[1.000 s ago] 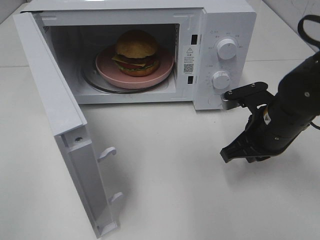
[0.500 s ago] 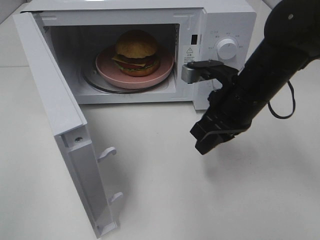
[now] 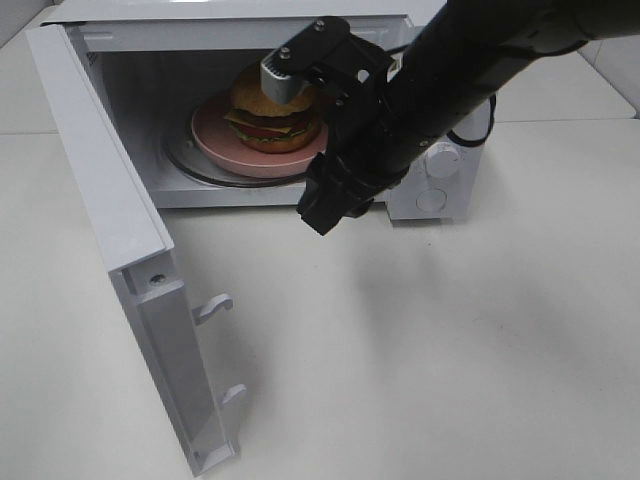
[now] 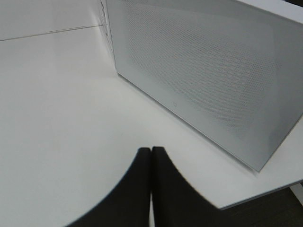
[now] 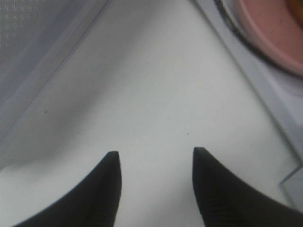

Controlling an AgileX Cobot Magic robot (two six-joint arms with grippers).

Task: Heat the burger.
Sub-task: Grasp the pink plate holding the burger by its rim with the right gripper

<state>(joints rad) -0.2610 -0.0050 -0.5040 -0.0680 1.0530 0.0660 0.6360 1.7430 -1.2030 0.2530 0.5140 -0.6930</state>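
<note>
We see the burger [image 3: 262, 122] upright on the pink plate [image 3: 215, 142] inside the open microwave [image 3: 200, 35].
Golden bun topmost, red and yellow layers beneath, axis vertical; right gripper [image 5: 154, 158] spread and empty, left gripper [image 4: 151, 152] closed.

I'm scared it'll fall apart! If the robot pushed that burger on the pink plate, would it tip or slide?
The burger is a tall stack of loose-looking layers, so a shove would probably tilt it or slip its top off. The pink plate looks smooth, so it might slide too.
</note>
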